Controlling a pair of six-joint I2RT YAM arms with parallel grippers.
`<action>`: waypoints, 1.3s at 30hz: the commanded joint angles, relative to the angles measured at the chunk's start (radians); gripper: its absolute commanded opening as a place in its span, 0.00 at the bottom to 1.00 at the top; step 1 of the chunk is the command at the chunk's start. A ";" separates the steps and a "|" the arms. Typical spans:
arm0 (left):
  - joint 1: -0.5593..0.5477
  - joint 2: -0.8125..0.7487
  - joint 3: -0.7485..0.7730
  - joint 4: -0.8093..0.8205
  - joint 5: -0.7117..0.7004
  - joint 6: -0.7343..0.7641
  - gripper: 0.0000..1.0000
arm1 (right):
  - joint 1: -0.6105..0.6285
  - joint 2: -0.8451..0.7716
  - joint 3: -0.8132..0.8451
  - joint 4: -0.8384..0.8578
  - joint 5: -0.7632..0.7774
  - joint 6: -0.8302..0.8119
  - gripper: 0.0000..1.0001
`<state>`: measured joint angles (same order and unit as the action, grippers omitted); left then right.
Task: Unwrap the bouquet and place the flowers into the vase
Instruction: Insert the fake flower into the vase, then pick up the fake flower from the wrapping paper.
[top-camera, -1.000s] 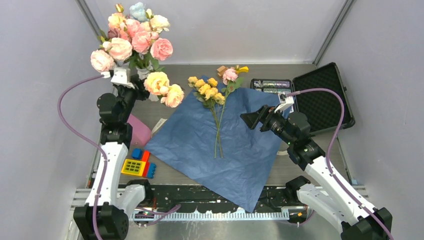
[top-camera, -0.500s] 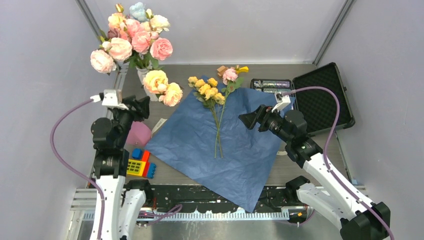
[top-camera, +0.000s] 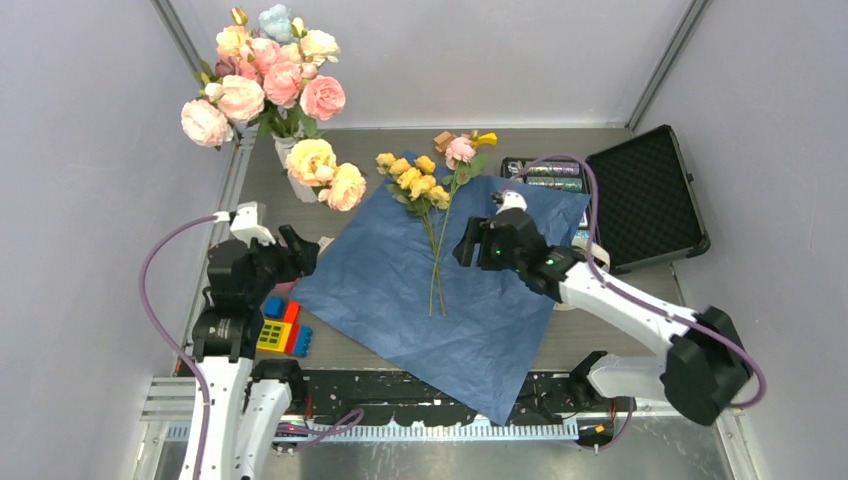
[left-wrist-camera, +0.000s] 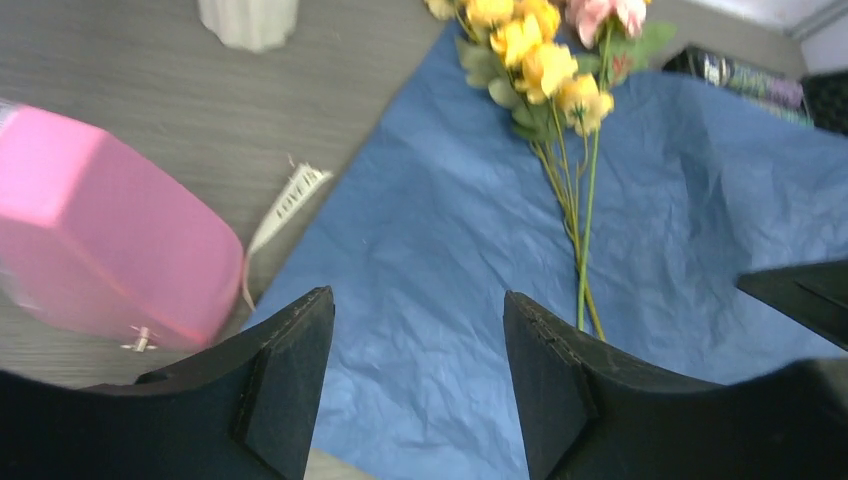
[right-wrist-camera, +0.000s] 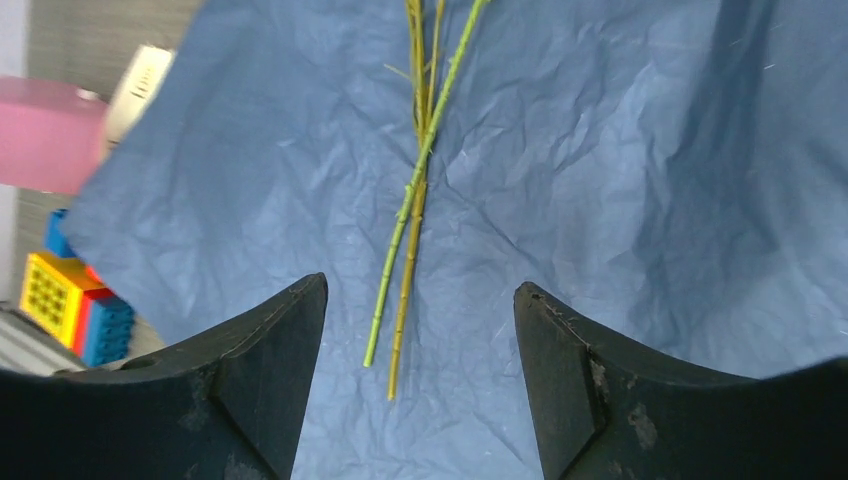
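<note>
**Flowers (top-camera: 432, 195) lay loose on blue paper wrap (top-camera: 470, 320)**

Yellow and pink roses on thin green stems rested on the crinkled sheet, spread across the worktop (left-wrist-camera: 130, 70). Right claw (right-wrist-camera: 420, 290) hung wide over the stems; left claw (left-wrist-camera: 415, 300) gaped empty.

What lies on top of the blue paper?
The flowers lie on the blue paper, stems pointing to the near side, heads at its far edge. Anything beneath the sheet is covered, so it cannot be seen.
</note>
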<state>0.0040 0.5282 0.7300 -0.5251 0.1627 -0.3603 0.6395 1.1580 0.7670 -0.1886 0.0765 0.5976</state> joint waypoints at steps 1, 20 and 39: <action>-0.034 0.071 0.008 -0.044 0.106 0.006 0.66 | 0.045 0.143 0.074 0.013 0.123 0.083 0.73; -0.072 0.174 0.024 -0.038 0.097 0.101 0.69 | -0.014 0.719 0.468 0.074 0.141 0.099 0.53; -0.073 0.173 0.028 -0.039 0.086 0.104 0.69 | 0.012 0.898 0.634 -0.023 0.329 0.022 0.39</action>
<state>-0.0647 0.7055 0.7300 -0.5682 0.2504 -0.2749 0.6266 2.0247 1.3319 -0.1848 0.3042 0.6579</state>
